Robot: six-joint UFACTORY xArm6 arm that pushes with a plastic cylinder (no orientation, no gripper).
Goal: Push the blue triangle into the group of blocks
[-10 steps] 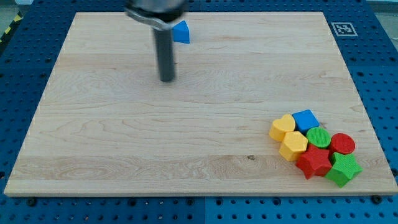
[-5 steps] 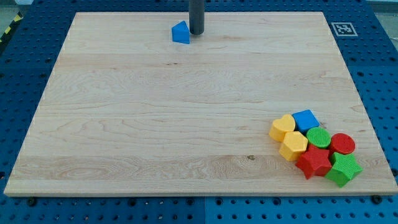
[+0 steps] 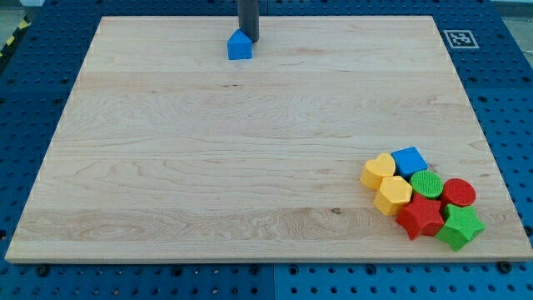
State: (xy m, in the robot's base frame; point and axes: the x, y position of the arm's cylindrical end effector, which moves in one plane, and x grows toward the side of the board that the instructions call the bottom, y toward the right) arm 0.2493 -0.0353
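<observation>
The straight dark rod [image 3: 248,17] is cut off by the view's top edge, so the arm above it does not show. My tip [image 3: 249,41] sits just behind the small blue triangle block [image 3: 239,46]; whether they touch cannot be told. The black-and-white square marker [image 3: 460,38] beside the pale wooden desk [image 3: 208,167] is too small to read.

blue blks: 2 [image 3: 239,46] [image 3: 409,160] | yellow: 2 [image 3: 377,171] | red: 2 [image 3: 458,192] | green: 2 [image 3: 427,183], maybe more hidden
</observation>
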